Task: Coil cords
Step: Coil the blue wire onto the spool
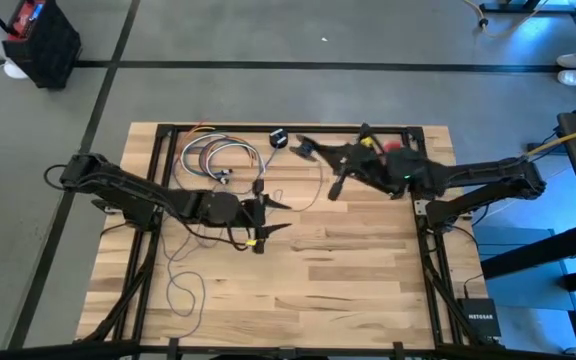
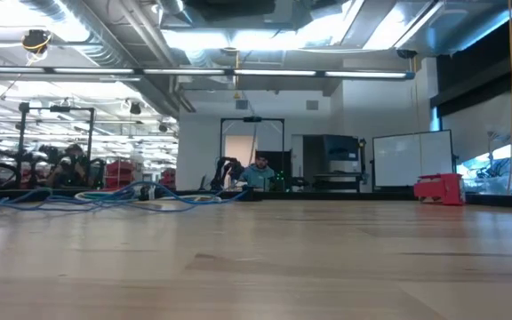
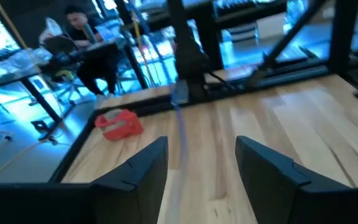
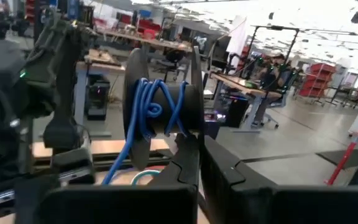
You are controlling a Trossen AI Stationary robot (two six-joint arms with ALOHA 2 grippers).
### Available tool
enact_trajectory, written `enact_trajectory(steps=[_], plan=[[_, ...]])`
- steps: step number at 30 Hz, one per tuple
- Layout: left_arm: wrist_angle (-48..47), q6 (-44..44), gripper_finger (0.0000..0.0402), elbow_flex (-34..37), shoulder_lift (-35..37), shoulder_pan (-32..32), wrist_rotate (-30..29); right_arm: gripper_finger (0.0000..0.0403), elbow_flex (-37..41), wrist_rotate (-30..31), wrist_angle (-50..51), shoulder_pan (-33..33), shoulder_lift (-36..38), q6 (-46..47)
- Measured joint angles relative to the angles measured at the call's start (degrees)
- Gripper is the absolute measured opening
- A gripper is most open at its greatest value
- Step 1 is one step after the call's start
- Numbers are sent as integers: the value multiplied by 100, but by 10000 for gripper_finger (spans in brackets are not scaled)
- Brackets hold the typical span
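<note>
The cord is a thin bluish-lavender cable point(image 1: 181, 288) that lies in slack loops on the table's near left. Its far end is wound in several turns round a black spool-like puck point(image 4: 163, 109). My right gripper point(image 1: 308, 151) is at the far middle of the table, raised, and shut on that puck. My left gripper point(image 1: 274, 216) is open near the table's middle. In the left wrist view a blurred stretch of the cord point(image 3: 180, 134) runs between its fingers point(image 3: 143, 168); I cannot tell whether it touches them. My right gripper point(image 4: 197, 149) pinches the puck's near flange at its lower rim point(image 4: 193, 127) between its two fingers. The puck stands on edge above the fingertips, clear of the table. The wound cord leaves it as a strand point(image 4: 118, 163) that hangs down slack beside the fingers.
A bundle of multicoloured looped wires point(image 1: 218, 156) lies at the far left, also in the low view point(image 2: 132, 197). A separate black disc point(image 1: 278, 138) sits at the far edge. A red object point(image 1: 395, 145) lies at the far right. People sit beyond the table.
</note>
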State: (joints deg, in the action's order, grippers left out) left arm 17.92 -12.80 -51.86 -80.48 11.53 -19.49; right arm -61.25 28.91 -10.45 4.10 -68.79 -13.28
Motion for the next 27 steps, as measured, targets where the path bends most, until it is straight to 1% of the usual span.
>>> enact_trajectory(steps=[3, 7, 12, 17, 21, 24, 27], plan=[[176, 159, 182, -10, -68, -117, 30, 8, 0, -6, -77, 0, -277, -17], [55, 361, 182, -9, -220, -190, 39, 8, -1, 0, -256, -2, -737, -84], [157, 396, 182, -4, -416, -217, 46, 8, 3, 67, -795, -2, -1279, -228], [-33, 596, 182, -5, -420, -223, 45, 8, 4, 198, -768, -2, -1379, -371], [-509, 673, 181, -7, -407, -181, 46, 8, 240, 262, -944, -2, -1351, -386], [-544, 705, 167, -4, -404, -200, 49, 8, 570, 302, -1368, -11, -1351, -496], [-552, 741, 141, -4, -403, -241, 46, 8, 885, 292, -1887, -2, -1351, -506]])
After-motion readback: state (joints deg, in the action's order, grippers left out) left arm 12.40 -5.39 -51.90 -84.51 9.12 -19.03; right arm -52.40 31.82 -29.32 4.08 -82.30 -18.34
